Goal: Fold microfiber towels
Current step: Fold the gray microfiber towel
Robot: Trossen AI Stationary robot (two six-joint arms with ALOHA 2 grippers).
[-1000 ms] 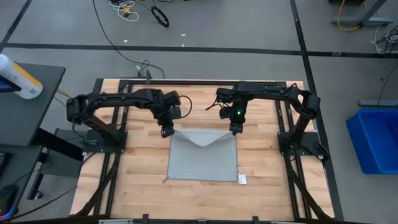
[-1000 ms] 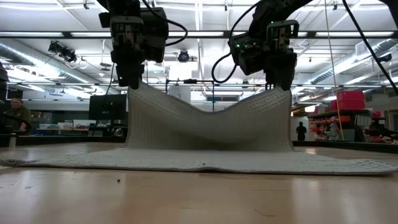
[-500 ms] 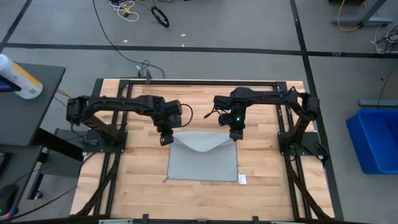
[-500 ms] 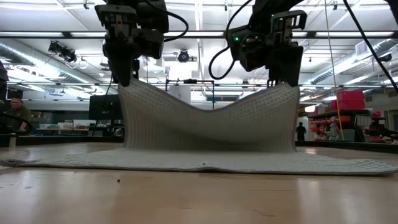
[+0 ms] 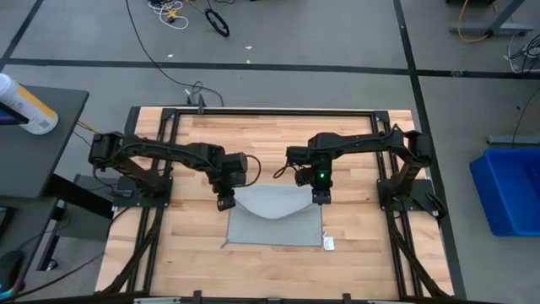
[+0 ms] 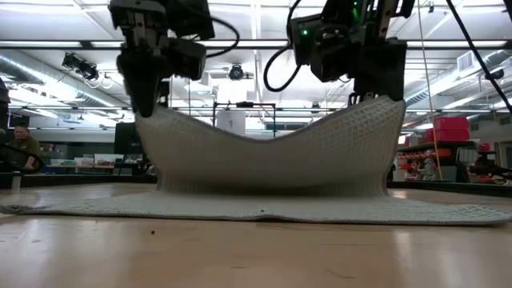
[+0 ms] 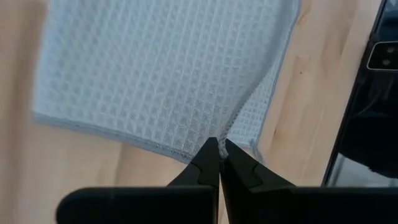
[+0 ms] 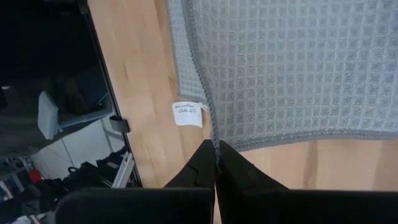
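Note:
A light grey-blue ribbed towel [image 5: 274, 221] lies on the wooden table [image 5: 186, 253]. Its near half is flat on the wood and its far edge is lifted and brought over it. A small white tag [image 5: 328, 244] lies at the near right corner and also shows in the right wrist view [image 8: 189, 114]. My left gripper [image 5: 225, 202] is shut on the lifted far left corner. My right gripper [image 5: 321, 198] is shut on the lifted far right corner. In the low view the towel [image 6: 268, 156] hangs between the left gripper [image 6: 148, 112] and the right gripper [image 6: 376, 96]. My left gripper pinches the towel's far left corner [image 7: 214, 138] between its two fingers, from above, pointing down. The corner is lifted clear of the table and the cloth hangs below it. My right gripper pinches the far right corner [image 8: 214, 142] between its two fingers, from above, pointing down. The lifted edge [image 6: 264, 134] sags slack between the two grippers, and the near half stays on the table.
Black frame rails [image 5: 270, 111] and the arm bases stand along the table's far, left and right sides. A dark side table with a bottle [image 5: 25, 105] is off to the left. A blue bin [image 5: 510, 190] is on the floor at the right. Bare wood lies near the front edge.
Both grippers have gone toward the table's near edge, still shut on the towel's far corners. The lifted far edge has come over the lying half, and the fold line has moved nearer. The near edge and the tag have stayed in place.

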